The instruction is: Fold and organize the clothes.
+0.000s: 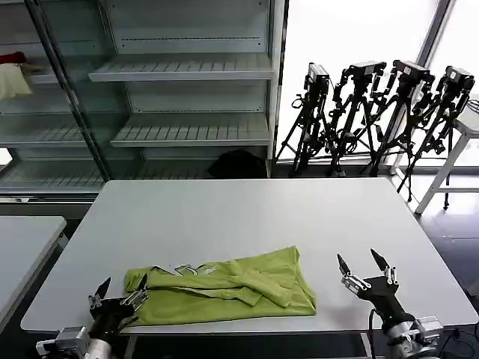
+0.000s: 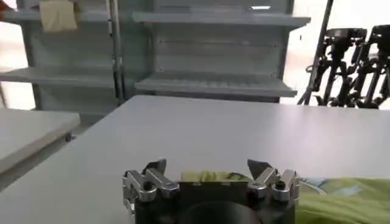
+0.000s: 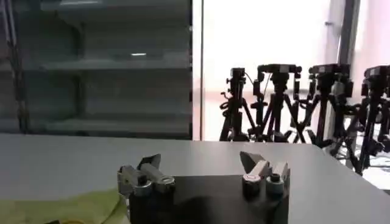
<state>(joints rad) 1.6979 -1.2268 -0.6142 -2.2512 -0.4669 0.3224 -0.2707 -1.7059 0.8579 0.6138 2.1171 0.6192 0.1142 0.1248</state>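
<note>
Clearly the T-shirt [image 1: 224, 289] lay partly folded near the table's [image 1: 247, 217] six-o'clock edge, the left gripper [image 1: 118, 293] spread wide at its nine-o'clock end and the right gripper [image 1: 365, 267], also apart, waiting at three o'clock, so each should pinch an edge cleanly and fold evenly.

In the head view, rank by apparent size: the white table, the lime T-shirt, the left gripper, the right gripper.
1. White table.
2. Lime T-shirt.
3. Left gripper and right gripper: both open, and they look alike in size, so I won't rank them.
</note>
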